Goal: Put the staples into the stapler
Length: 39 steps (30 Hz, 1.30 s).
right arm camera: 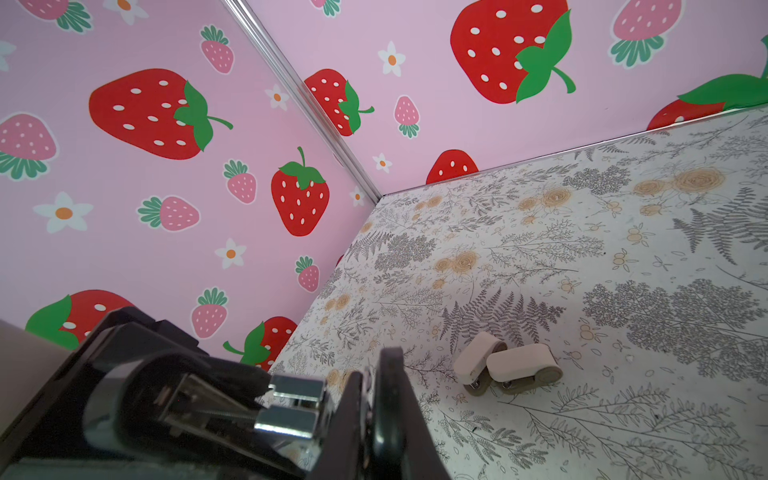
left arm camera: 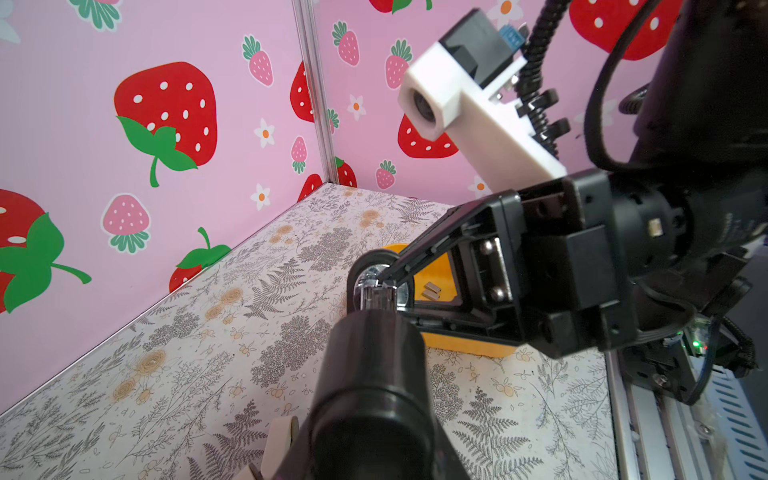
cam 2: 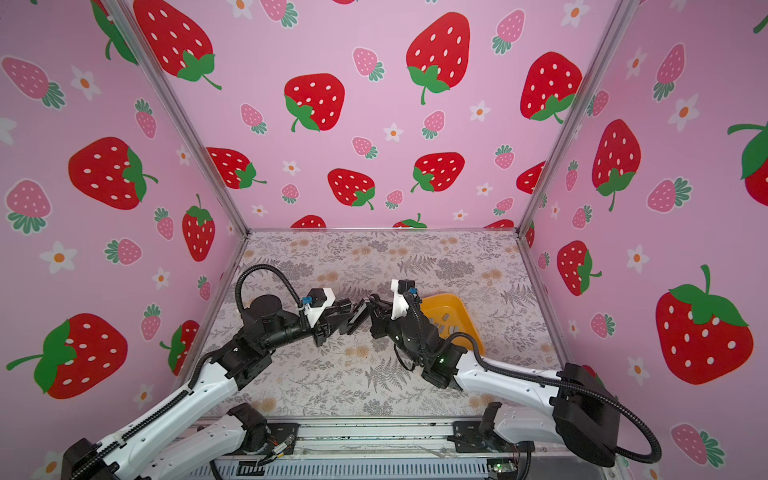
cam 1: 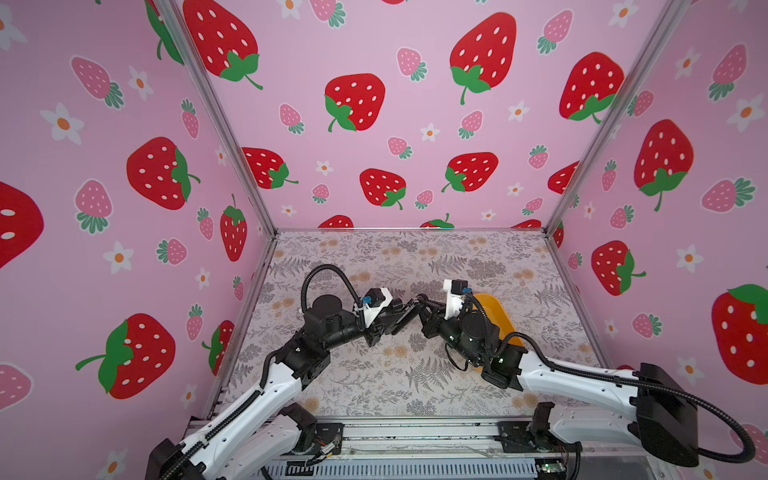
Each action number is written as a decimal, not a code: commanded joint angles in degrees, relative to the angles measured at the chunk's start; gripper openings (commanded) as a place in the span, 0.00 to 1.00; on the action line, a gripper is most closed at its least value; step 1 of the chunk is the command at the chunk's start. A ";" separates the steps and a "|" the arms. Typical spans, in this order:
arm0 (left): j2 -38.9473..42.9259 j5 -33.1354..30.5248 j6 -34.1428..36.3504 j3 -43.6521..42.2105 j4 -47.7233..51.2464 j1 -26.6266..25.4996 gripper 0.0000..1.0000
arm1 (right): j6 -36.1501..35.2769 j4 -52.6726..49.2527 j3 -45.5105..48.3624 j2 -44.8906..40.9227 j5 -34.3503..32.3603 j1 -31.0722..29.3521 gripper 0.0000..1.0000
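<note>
An orange plastic tray point(cam 2: 467, 322) with a plain floor sits at 3 o'clock on the tabletop point(cam 2: 332, 386), a sheet printed with grey ferns and tan roses. Pink walls printed with red strawberries, small pink strawberries and white flowers close the cell: the left wall point(cam 1: 50, 291) at 9 o'clock, the back wall point(cam 1: 374, 41) at 12, the right wall point(cam 1: 715, 232) at 3. Aluminium posts run up the far corners, the left post point(cam 1: 223, 124) at 11 o'clock and the right post point(cam 1: 611, 124) at 1. At 6 o'clock a metal rail point(cam 1: 415, 434) spans the front edge, with a white slotted vent panel point(cam 1: 395, 471) just below it.

Seemingly three staplers point(right arm camera: 521, 365), one yellow tray point(cam 2: 471, 328) — two staples point(left arm camera: 432, 286) visible inside.
</note>
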<state>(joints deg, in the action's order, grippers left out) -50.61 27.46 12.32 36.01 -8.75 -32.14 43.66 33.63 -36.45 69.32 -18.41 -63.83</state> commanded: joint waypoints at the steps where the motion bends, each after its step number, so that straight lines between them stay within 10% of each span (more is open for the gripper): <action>1: 1.54 1.27 -0.71 2.07 -4.87 -0.34 0.00 | 0.57 -2.17 1.81 -0.18 -4.21 1.60 0.01; 16: -2.98 -1.00 -2.87 4.64 -4.66 -0.20 0.00 | 3.38 -2.07 6.99 -1.63 -6.73 4.23 0.00; 39: -3.09 10.83 5.56 5.20 -2.37 0.15 0.00 | 5.78 -1.90 16.07 -7.90 -8.48 7.61 0.37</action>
<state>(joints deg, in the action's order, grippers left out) -56.55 33.47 15.75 38.06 -7.35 -32.40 49.06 35.16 -22.35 61.25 -22.44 -58.41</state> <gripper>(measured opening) 0.312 0.365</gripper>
